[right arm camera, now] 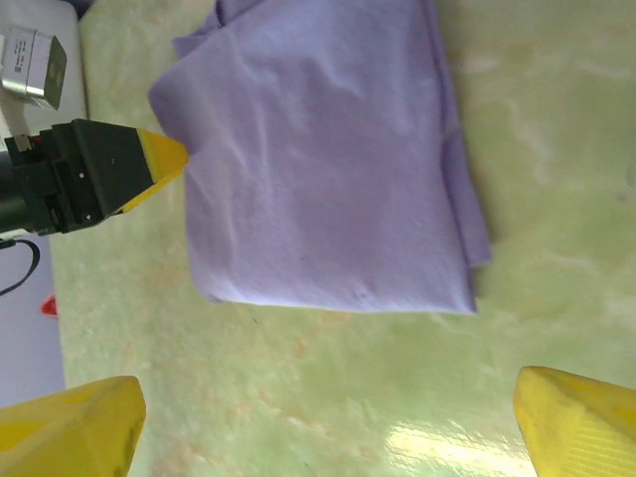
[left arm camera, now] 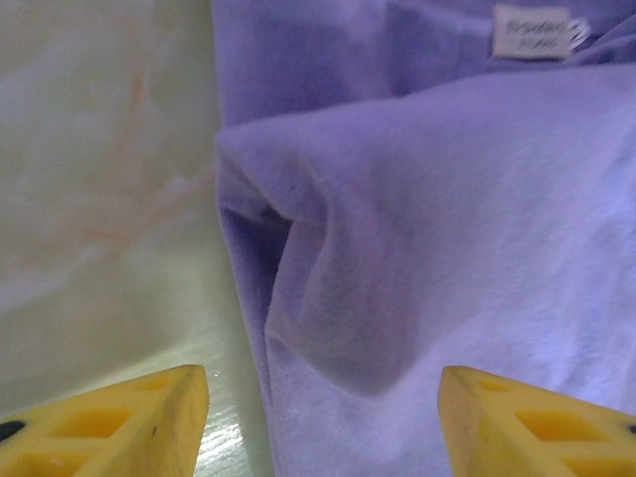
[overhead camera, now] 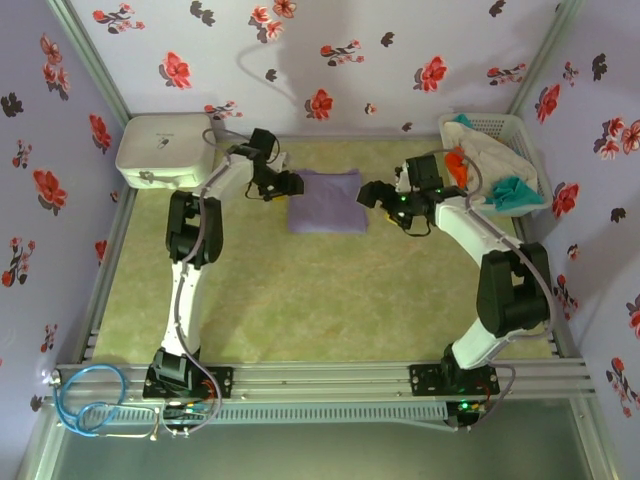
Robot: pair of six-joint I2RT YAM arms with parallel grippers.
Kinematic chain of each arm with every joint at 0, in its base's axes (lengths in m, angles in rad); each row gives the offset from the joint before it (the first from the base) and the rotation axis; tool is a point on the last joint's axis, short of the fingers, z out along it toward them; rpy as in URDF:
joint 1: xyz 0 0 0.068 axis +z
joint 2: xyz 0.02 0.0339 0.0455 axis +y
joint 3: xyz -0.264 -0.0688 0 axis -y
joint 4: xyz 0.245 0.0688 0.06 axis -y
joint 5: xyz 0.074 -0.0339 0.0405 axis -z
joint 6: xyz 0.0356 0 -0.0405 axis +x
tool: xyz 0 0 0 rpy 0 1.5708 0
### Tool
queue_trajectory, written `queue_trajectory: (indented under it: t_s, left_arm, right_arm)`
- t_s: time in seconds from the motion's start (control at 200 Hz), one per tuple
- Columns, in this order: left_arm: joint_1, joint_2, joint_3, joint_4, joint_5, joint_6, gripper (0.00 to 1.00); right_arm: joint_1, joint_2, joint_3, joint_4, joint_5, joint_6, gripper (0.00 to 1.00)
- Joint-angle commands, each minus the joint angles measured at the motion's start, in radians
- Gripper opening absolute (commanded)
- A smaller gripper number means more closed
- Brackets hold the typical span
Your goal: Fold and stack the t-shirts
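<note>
So, step: lavender t-shirt lies folded at table's 12 o'clock.
Left gripper: parted, empty, shirt's 9 o'clock edge.
Right gripper: wide, empty, 3 o'clock side.
Next: likely close left gripper on lavender t-shirt's edge, 9 o'clock.

My left arm, white links with black joints, rises from its base at the near edge, folds at the elbow and reaches forward and to the right. At its end is my left gripper, black with yellow wedge-shaped fingertips, and it points toward the middle with its fingers parted and nothing pinched between them. My right arm, built the same, arches forward and bends to the left. My right gripper faces the left one, near it but not touching, with its yellow fingers spread wide and holding nothing.
</note>
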Motion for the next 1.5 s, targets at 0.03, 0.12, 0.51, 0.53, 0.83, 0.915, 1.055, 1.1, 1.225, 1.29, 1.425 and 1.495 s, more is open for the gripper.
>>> queue_trajectory:
  t_s: [0.03,0.12,0.51,0.53,0.83,0.915,1.055,1.1,1.225,1.29,1.425,1.495]
  left_arm:
    - [-0.003,0.006,0.009,-0.04,-0.022,-0.019,0.62]
    - [-0.01,0.007,-0.001,-0.04,-0.012,-0.04,0.6]
    - [-0.041,0.023,-0.034,-0.061,0.008,-0.07,0.53]
    - [-0.042,0.023,-0.036,-0.058,0.013,-0.069,0.53]
    - [-0.045,0.029,-0.034,-0.041,0.05,-0.078,0.49]
    - [-0.043,0.038,-0.029,-0.045,0.05,-0.082,0.44]
    - [-0.044,0.038,-0.03,-0.059,0.026,-0.075,0.29]
    - [-0.044,0.031,-0.032,-0.07,0.007,-0.067,0.24]
    - [-0.047,0.003,-0.05,-0.102,-0.056,-0.048,0.07]
    - [-0.053,-0.022,-0.064,-0.123,-0.09,-0.03,0.0]
    - [-0.067,-0.097,-0.138,-0.157,-0.157,0.001,0.0]
    - [-0.066,-0.152,-0.211,-0.157,-0.191,0.006,0.0]
  right_arm:
    - [-0.006,-0.061,-0.047,-0.038,0.054,-0.041,0.96]
    - [-0.01,-0.068,-0.063,-0.039,0.061,-0.04,0.96]
    - [-0.012,-0.08,-0.05,-0.059,0.063,-0.034,0.96]
    - [-0.013,-0.08,-0.05,-0.06,0.062,-0.033,0.96]
    - [-0.012,-0.09,-0.075,-0.053,0.065,-0.026,0.95]
    - [-0.013,-0.095,-0.078,-0.054,0.07,-0.029,0.96]
    - [-0.014,-0.092,-0.078,-0.058,0.072,-0.029,0.95]
    - [-0.013,-0.092,-0.078,-0.057,0.072,-0.03,0.95]
    - [-0.014,-0.089,-0.079,-0.054,0.075,-0.026,0.94]
    - [-0.013,-0.083,-0.08,-0.05,0.073,-0.024,0.94]
    - [-0.013,-0.076,-0.084,-0.042,0.066,-0.021,0.93]
    - [-0.014,-0.072,-0.084,-0.04,0.064,-0.021,0.93]
